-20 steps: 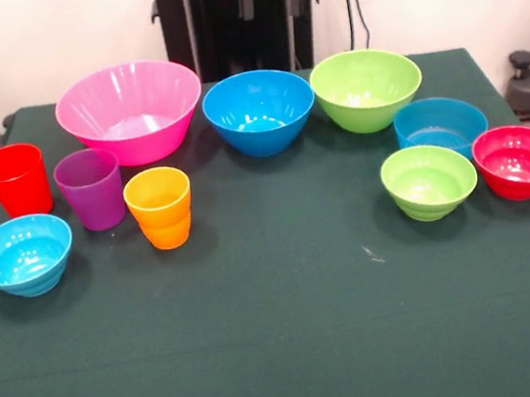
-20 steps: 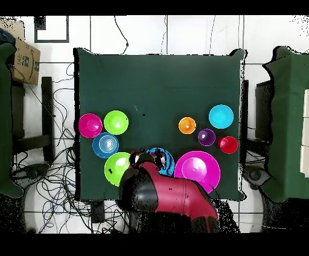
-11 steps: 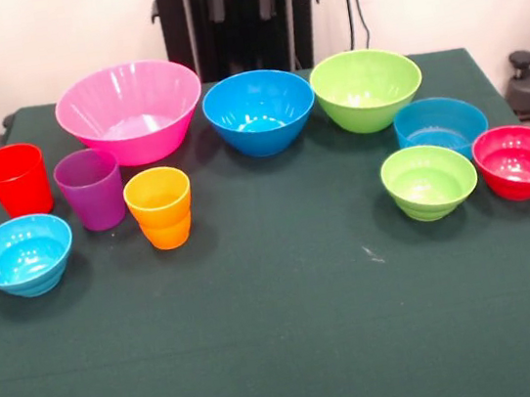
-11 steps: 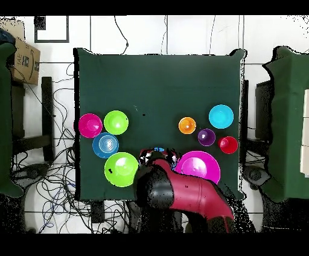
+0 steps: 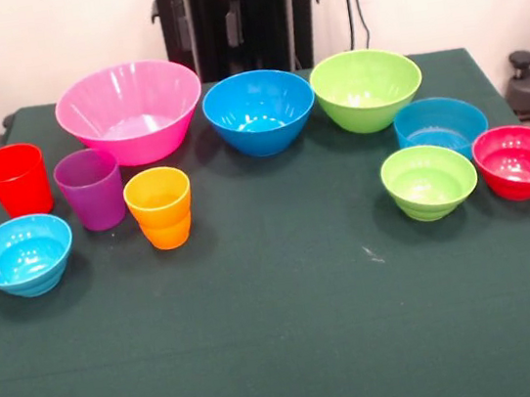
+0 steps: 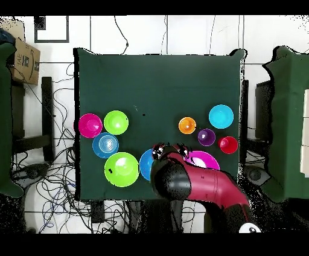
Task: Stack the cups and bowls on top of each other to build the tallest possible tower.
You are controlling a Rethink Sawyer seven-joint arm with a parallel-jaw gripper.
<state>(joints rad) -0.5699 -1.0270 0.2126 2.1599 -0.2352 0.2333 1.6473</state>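
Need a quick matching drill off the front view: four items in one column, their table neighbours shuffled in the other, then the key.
Items:
1. orange cup
2. small red bowl
3. big pink bowl
4. light blue bowl

Neighbours in the front view:
A. just in front of the red cup
B. right of the small lime green bowl
C. right of the purple cup
D. left of the mid-sized blue bowl

Pairs: 1-C, 2-B, 3-D, 4-A
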